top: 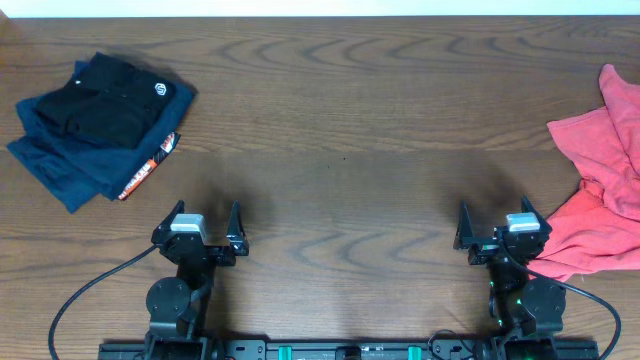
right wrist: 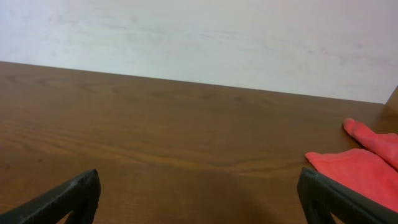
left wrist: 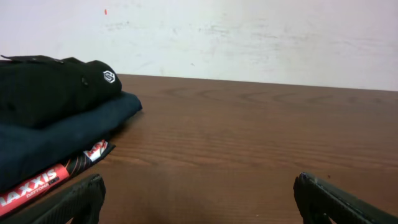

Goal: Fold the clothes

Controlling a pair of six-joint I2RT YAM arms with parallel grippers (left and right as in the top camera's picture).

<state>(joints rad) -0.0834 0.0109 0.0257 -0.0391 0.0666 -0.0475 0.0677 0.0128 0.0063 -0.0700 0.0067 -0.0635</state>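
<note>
Left tool (top: 208,212) and right tool (top: 495,212) gape apart, empty, at the near edge of the surface (top: 340,150). The crumpled T-shirt (top: 605,190) lies at the right edge, probably within reach.

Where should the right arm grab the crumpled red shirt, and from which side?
Probably its lower flap: the red shirt lies bunched at the table edge, and that flap spreads thin toward the open right gripper. Come in from the table's middle, pinching its near edge.
</note>
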